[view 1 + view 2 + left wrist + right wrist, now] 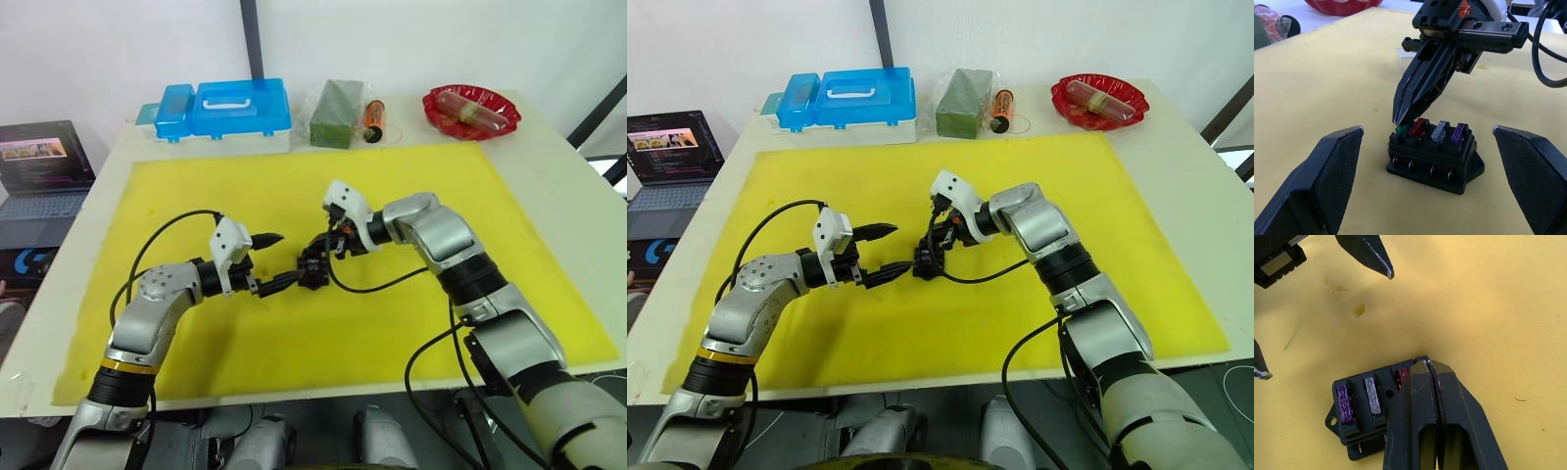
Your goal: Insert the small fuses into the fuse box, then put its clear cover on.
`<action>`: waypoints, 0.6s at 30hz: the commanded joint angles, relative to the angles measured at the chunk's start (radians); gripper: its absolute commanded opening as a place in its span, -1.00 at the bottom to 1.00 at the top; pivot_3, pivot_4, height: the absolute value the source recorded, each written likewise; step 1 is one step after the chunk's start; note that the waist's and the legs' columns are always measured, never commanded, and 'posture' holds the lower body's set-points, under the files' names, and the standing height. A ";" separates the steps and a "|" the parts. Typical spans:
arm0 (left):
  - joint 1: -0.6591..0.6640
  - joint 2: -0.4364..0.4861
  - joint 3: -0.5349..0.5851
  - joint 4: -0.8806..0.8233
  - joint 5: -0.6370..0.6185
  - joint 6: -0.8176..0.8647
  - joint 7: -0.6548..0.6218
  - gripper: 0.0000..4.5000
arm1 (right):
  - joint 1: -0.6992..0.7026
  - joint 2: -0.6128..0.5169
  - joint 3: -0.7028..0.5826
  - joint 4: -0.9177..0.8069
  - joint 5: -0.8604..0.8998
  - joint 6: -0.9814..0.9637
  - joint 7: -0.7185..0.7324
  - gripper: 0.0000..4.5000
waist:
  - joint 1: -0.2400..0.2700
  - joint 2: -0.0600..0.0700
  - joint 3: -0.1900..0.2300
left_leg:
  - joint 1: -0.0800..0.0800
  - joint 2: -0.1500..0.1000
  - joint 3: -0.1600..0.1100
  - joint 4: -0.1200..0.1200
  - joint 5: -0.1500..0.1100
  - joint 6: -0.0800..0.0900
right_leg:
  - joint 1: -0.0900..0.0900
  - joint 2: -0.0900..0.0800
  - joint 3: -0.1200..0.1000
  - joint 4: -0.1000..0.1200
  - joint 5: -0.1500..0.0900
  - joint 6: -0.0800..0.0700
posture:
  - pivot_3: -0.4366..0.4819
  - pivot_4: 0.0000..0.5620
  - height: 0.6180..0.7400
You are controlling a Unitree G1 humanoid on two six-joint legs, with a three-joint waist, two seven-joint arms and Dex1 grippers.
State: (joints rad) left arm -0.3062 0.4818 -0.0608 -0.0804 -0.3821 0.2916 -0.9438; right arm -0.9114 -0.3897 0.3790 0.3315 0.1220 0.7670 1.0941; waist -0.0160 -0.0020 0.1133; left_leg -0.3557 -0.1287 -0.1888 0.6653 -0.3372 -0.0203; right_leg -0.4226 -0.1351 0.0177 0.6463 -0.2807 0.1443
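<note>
Spread wide and holding nothing, the left gripper [1425,186] frames the fuse box [1432,159], which sits mid-mat on the yellow mat [294,333] with green [1400,129], red [1417,128], pale [1439,131] and purple [1459,133] fuses seated along its top. From two o'clock the right gripper [1397,120] bears down with fingers pressed together, tips touching the green fuse at the row's end. Beyond it, at twelve o'clock, lies the clear cover [1406,53], with a blue plastic case [227,108] at the table's far edge.

Black fuse box [1432,161], green, red, grey, purple small fuses [1432,131], yellow mat [294,323]
</note>
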 commanded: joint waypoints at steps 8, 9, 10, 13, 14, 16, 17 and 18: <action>0.011 0.018 0.017 -0.022 0.000 -0.027 -0.015 1.00 | 0.056 -0.012 0.008 -0.004 -0.008 -0.068 0.015 -0.99 | -0.002 0.000 0.000 | 0.000 0.000 0.000 0.000 0.000 0.000 | 0.000 0.000 0.000 0.000 0.000 0.000 | -0.05 -0.47 1.00; 0.011 0.020 0.018 -0.021 -0.001 -0.029 -0.017 1.00 | 0.059 -0.014 0.001 -0.022 -0.006 -0.081 0.015 -0.99 | -0.001 0.000 0.000 | 0.000 0.000 0.000 0.000 0.000 0.000 | -0.001 0.000 0.000 0.000 0.000 0.000 | -0.05 -0.47 1.00; 0.012 0.022 0.019 -0.020 -0.002 -0.031 -0.019 1.00 | 0.063 -0.016 -0.007 -0.042 -0.002 -0.079 0.014 -0.99 | -0.001 0.000 0.000 | -0.001 0.000 0.000 0.000 0.000 0.000 | -0.001 0.000 0.000 0.000 0.000 0.000 | -0.05 -0.47 1.00; 0.013 0.029 0.021 -0.019 -0.004 -0.034 -0.025 1.00 | 0.071 -0.020 -0.040 -0.097 0.009 -0.080 -0.002 -0.99 | -0.001 0.000 0.000 | -0.001 0.000 0.000 0.000 0.000 0.000 | -0.001 0.000 0.000 0.000 0.000 0.000 | -0.05 -0.47 1.00; 0.014 0.031 0.021 -0.019 -0.006 -0.035 -0.027 1.00 | 0.073 -0.021 -0.050 -0.114 0.014 -0.078 -0.007 -0.99 | -0.001 0.000 0.000 | -0.001 0.000 0.000 0.000 0.000 0.000 | -0.001 0.000 0.000 0.000 0.000 0.000 | -0.05 -0.47 1.00; 0.013 0.036 0.024 -0.020 -0.012 -0.033 -0.031 1.00 | 0.080 -0.029 -0.075 -0.163 0.017 -0.123 -0.019 -0.99 | -0.001 0.000 0.001 | -0.002 0.000 0.000 0.000 0.000 0.000 | -0.002 0.000 0.000 0.000 0.000 0.000 | -0.05 -0.47 1.00; 0.011 0.037 0.027 -0.021 -0.017 -0.030 -0.033 1.00 | 0.082 -0.033 -0.090 -0.188 0.024 -0.131 -0.026 -0.99 | -0.001 0.000 0.001 | -0.002 0.000 0.000 0.000 0.000 0.000 | -0.002 0.000 0.000 0.000 0.000 0.000 | -0.05 -0.47 1.00; 0.009 0.038 0.029 -0.022 -0.020 -0.029 -0.034 1.00 | 0.083 -0.033 -0.105 -0.209 0.033 -0.137 -0.034 -0.99 | -0.002 0.000 0.002 | -0.002 0.000 0.000 0.000 0.000 0.000 | -0.002 0.000 0.000 0.000 0.000 0.000 | -0.05 -0.47 1.00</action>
State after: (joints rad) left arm -0.2878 0.5103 -0.0579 -0.0802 -0.3834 0.2742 -0.9705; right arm -0.8163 -0.4142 0.3091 0.1808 0.1348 0.6513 1.0711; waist -0.0175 -0.0018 0.1148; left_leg -0.3582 -0.1287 -0.1886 0.6650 -0.3372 -0.0203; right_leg -0.4251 -0.1351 0.0179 0.6459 -0.2807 0.1444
